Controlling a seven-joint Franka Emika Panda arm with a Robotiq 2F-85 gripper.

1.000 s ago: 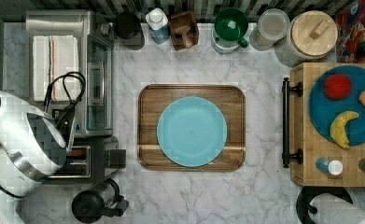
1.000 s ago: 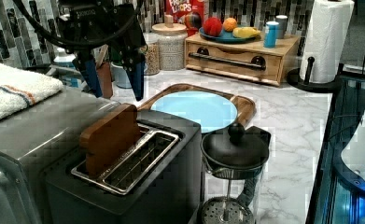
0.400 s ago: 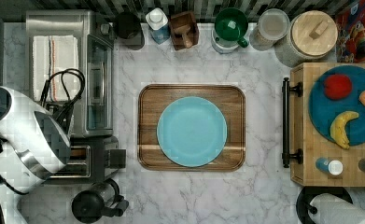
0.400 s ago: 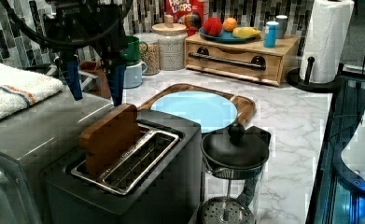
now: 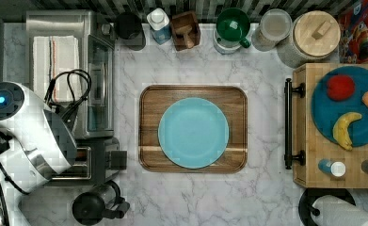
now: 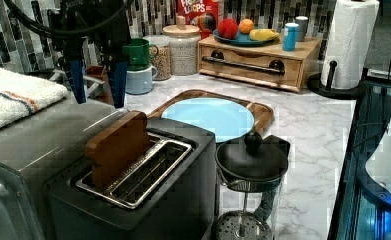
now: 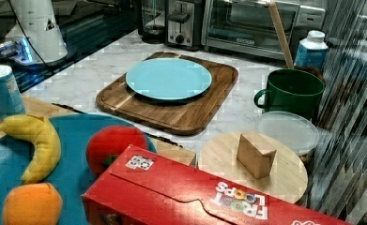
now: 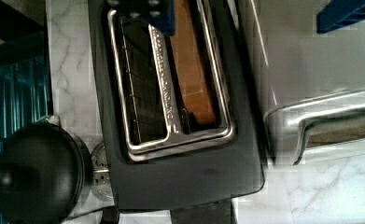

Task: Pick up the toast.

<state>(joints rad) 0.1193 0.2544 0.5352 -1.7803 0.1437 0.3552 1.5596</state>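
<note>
Since a second ago your gripper (image 6: 97,85) has moved toward the left view's left and now hangs over the toaster and the toaster oven (image 6: 28,145), blue fingers (image 6: 118,85) spread apart, holding nothing. Your toast (image 6: 117,148) stands upright in the toaster (image 6: 148,200), in the slot nearer the oven. White marble counter (image 5: 266,70) runs under everything, with a teal plate (image 5: 193,133) on a wooden tray (image 5: 146,127) and striped tile behind.

Kitchen: marble counter (image 5: 266,70), toaster (image 6: 148,200), toaster oven (image 5: 94,75), tiled backsplash (image 6: 13,40).
</note>
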